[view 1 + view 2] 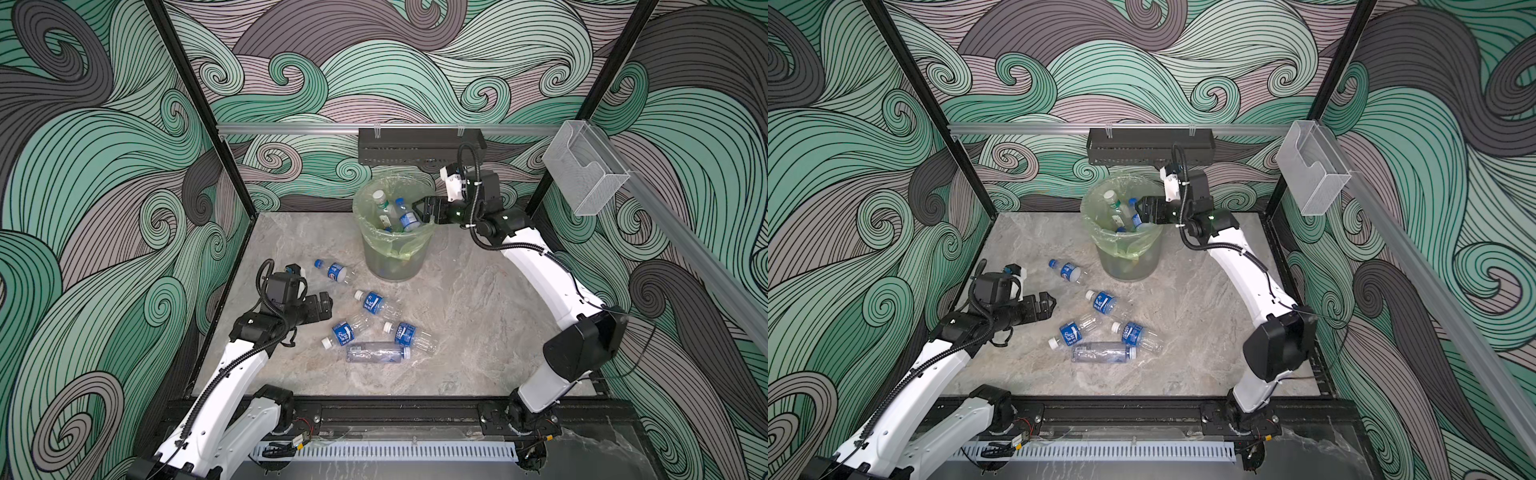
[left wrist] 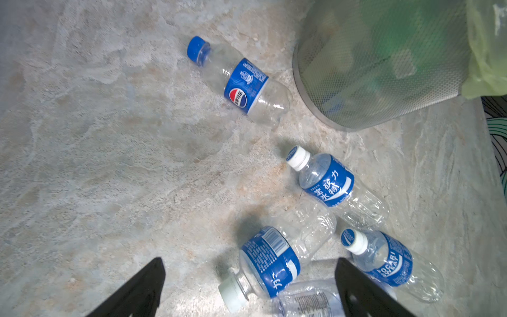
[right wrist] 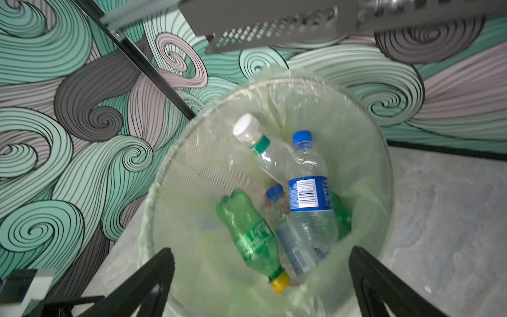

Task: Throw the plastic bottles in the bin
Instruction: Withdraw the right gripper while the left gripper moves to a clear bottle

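Plastic bottles [image 3: 310, 203] in the bin [image 3: 186, 164] overlap — lower ones blurred, half-hidden.

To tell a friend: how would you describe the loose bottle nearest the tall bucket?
Find the round translucent grey bin with a yellow-green bag, at the back of the marbled grey tabletop. Left of its base in both top views lies a small clear plastic bottle, blue-capped. Alone among the loose bottles, its label bears a round red, white and blue logo.

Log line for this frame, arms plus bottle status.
right gripper: jaws open, empty, at rim of round grey bag-lined bin | left gripper: jaws open, empty | clear plastic bottles: five lying on grey marbled table
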`<state>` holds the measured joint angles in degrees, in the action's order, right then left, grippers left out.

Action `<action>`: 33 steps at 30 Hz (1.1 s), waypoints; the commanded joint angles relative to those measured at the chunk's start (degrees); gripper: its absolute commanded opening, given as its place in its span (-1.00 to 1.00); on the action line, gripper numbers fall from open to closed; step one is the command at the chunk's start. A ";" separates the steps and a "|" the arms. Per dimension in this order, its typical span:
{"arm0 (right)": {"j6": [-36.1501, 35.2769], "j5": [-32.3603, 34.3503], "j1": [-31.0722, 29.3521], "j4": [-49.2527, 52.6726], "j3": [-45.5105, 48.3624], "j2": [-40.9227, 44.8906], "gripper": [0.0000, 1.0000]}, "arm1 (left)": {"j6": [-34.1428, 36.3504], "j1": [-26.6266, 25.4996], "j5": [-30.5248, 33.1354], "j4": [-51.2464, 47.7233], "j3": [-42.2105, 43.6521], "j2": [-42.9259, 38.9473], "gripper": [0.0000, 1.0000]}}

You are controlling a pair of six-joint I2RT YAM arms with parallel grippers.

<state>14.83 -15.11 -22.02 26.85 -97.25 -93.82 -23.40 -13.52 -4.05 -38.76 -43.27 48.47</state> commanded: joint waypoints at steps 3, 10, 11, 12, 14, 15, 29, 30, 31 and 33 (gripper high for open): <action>-2.07 1.01 0.92 -2.24 11.04 14.66 0.99 | 3.61 0.39 -3.13 -0.83 -1.77 1.21 0.97; -1.64 5.27 2.85 -2.17 30.47 30.43 0.99 | 5.38 -2.32 -3.64 -2.03 -4.29 6.65 0.97; -1.12 5.51 3.35 -2.18 32.97 32.15 0.99 | 6.37 -3.25 -2.98 -2.47 -4.81 7.18 0.97; -0.57 5.51 3.83 -1.95 35.28 33.61 0.99 | 7.63 -4.25 -2.41 -3.05 -5.34 7.65 0.97; 0.55 5.41 4.69 -1.68 39.05 35.66 0.99 | 10.76 -6.30 -1.75 -4.14 -6.26 8.29 0.95; 1.17 5.41 5.11 -1.82 40.84 36.45 0.99 | 12.78 -7.37 -1.59 -4.72 -6.65 8.56 0.95; 4.11 5.45 6.55 -4.53 47.50 37.33 0.99 | 24.22 -15.84 1.56 -2.64 -7.75 18.06 0.93; 4.08 5.39 6.63 -4.68 47.59 37.09 0.99 | 23.51 -16.69 2.52 -2.26 -8.32 19.35 0.91; 4.13 5.44 6.64 -4.75 47.75 36.92 0.99 | 22.77 -17.44 3.28 -1.89 -8.94 20.47 0.90; 4.48 5.43 6.77 -5.37 48.31 36.63 0.99 | 21.79 -19.31 3.47 -1.51 -10.51 23.20 0.89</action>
<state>18.50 -10.24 -15.66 23.03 -49.82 -56.64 -1.28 -30.76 -2.68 -41.65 -50.35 69.34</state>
